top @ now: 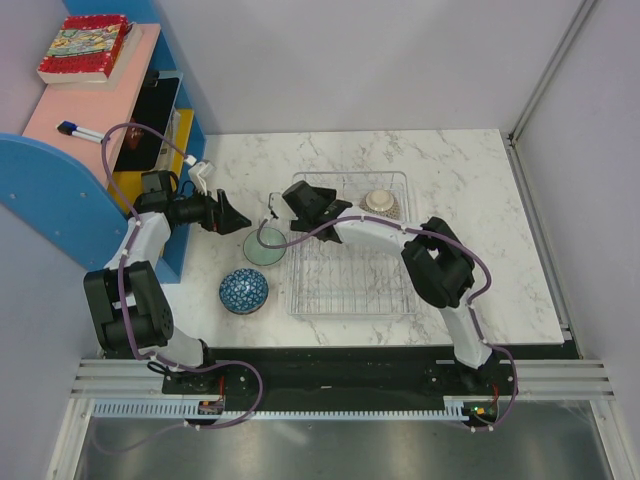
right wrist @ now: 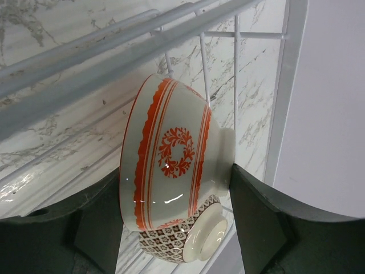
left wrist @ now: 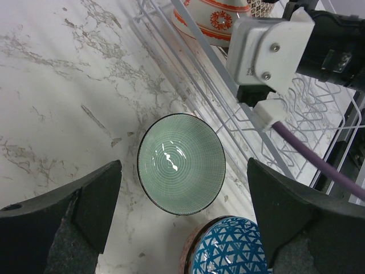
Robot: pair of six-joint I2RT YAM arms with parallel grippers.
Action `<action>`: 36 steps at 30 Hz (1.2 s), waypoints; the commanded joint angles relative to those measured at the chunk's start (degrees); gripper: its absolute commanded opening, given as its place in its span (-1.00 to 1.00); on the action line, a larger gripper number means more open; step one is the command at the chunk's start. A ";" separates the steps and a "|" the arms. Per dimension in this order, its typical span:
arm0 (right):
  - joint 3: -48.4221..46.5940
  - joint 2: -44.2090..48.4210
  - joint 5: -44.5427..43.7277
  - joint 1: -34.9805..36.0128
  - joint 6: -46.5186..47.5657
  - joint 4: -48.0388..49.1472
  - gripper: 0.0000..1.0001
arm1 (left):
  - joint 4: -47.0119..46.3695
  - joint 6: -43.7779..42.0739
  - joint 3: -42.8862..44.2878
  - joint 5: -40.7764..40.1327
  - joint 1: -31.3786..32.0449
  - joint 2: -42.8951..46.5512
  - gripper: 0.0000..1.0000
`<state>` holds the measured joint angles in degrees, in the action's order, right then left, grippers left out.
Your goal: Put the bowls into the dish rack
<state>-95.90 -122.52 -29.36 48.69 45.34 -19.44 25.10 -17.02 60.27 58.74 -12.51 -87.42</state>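
A green bowl (top: 262,245) stands upright on the marble table just left of the dish rack (top: 352,290), a white wire basket. A blue patterned bowl (top: 243,291) stands nearer the front. My left gripper (top: 228,213) is open above and left of the green bowl (left wrist: 181,165); the blue bowl (left wrist: 228,251) shows at the bottom edge. In the rack's far corner stands a brown-patterned bowl (right wrist: 171,242), upside down. My right gripper (top: 312,203) holds a white bowl with orange bands between its fingers (right wrist: 256,217).
A blue and pink shelf unit (top: 90,150) stands at the table's left, holding a book (top: 84,48), a marker and a phone. Grey walls enclose the back and right. The right arm's wrist block (left wrist: 268,45) hangs over the rack's wires (left wrist: 239,114).
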 commanded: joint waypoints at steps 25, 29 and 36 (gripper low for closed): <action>7.13 2.20 2.20 2.11 3.79 4.50 0.74 | -1.72 -0.47 -0.50 2.26 -1.11 -0.82 0.94; 7.39 2.55 3.52 1.85 2.47 3.71 0.92 | -1.81 -0.47 -0.42 2.34 -1.11 -0.74 0.94; 7.31 4.22 6.60 1.59 0.72 2.05 0.95 | -1.72 -0.39 -0.51 2.34 -1.29 -0.21 0.94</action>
<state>-88.33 -122.17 -26.20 50.33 48.18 -15.29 24.71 -17.02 59.99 59.09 -12.80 -87.59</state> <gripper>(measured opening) 0.973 0.968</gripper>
